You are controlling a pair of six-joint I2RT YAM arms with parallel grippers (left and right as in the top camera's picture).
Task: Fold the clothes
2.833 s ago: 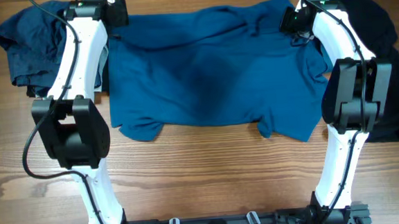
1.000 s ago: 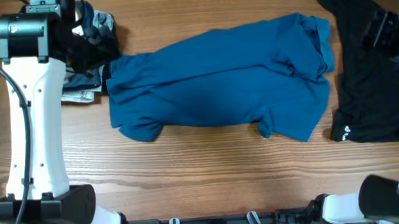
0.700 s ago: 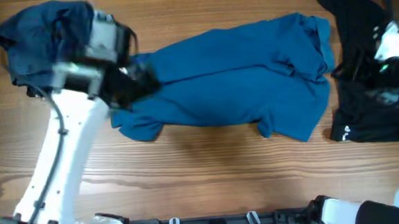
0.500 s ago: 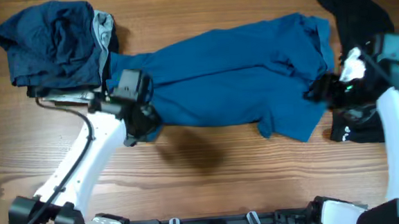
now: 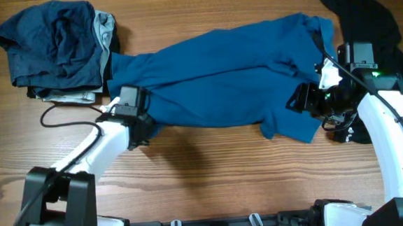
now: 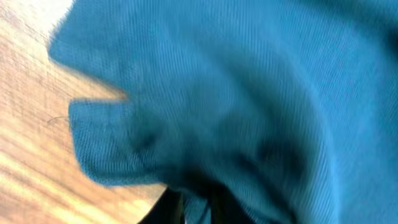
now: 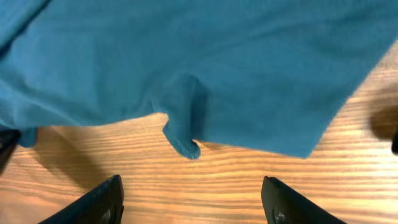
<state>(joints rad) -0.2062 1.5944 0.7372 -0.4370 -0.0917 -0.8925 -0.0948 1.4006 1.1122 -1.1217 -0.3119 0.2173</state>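
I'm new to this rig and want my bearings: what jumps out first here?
A big blue T-shirt sprawls rumpled across the middle of the table. The left gripper is at its near left corner; the right gripper, open, hovers by its near right corner. A navy heap lies far left, a black garment far right.

The shirt (image 7: pixel 249 68) lay across the table (image 7: pixel 217 177) from nine to three o'clock; the gripper (image 7: pixel 189 194) at three gaped wide.

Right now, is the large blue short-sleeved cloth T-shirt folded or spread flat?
Loosely folded, untidy: the blue T-shirt shows one layer's edge crossing its wrinkled middle.
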